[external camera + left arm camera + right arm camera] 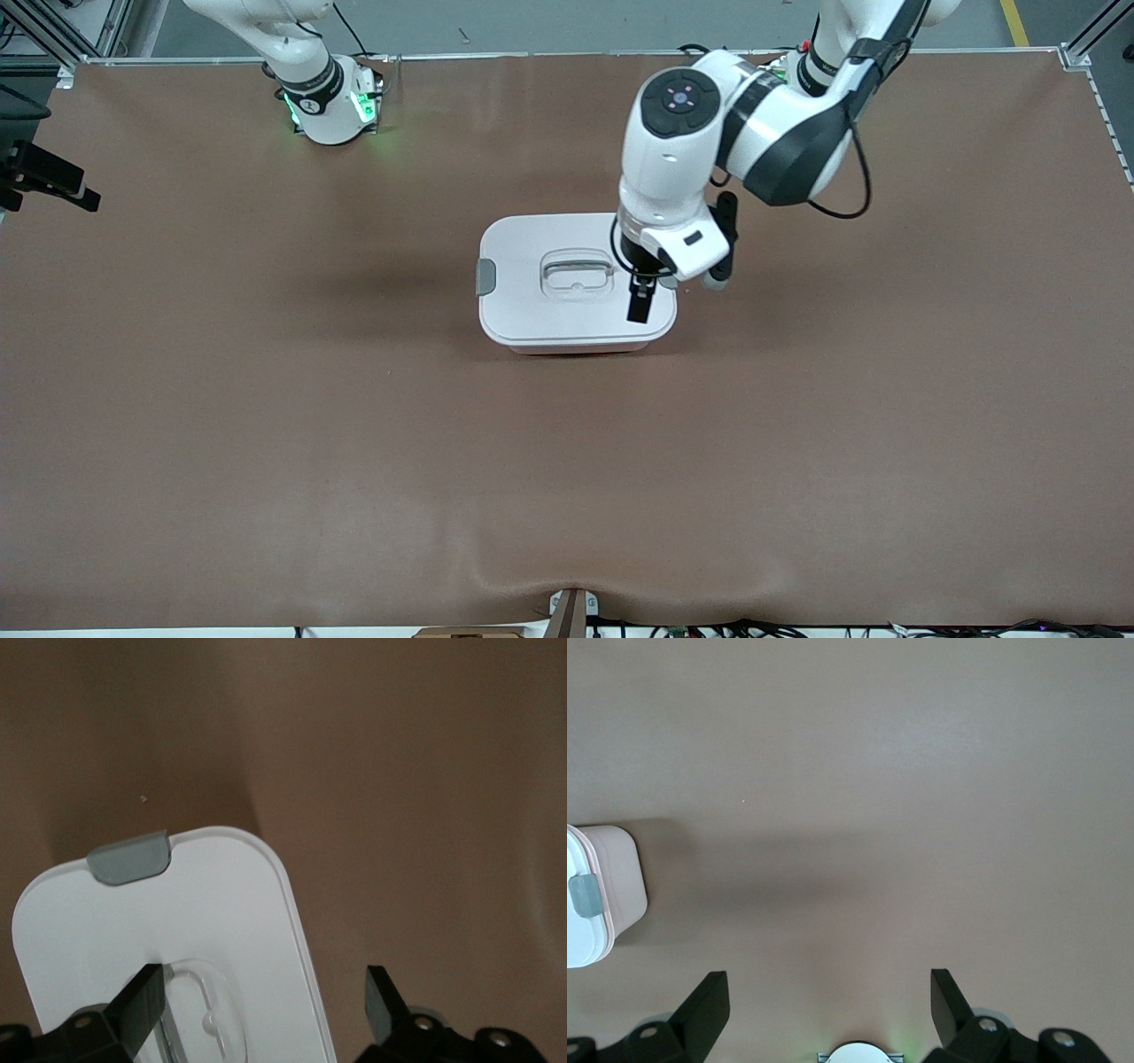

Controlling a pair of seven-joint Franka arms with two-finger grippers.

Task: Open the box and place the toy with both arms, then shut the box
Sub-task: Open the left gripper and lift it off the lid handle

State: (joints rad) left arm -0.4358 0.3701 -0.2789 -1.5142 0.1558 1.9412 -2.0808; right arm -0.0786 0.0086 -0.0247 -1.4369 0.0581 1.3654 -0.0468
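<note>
Nearest the front camera I have only the brown table cover [354,461], and the box [532,306] sits on it under the left arm's end. Its white lid [523,257] is on, with the recessed handle [577,272] at the centre and one grey clip [485,276] showing at the end toward the right arm. My left gripper [640,299] hangs over the lid's end toward the left arm's side, fingers [142,1001] spread wide and holding nothing; in the left wrist view one finger is over the lid beside the handle and the other over the table past the lid's edge. My right gripper [828,1010] waits over bare table near its base, fingers released and empty, with a corner of the box in its view. I cannot see the toy.
</note>
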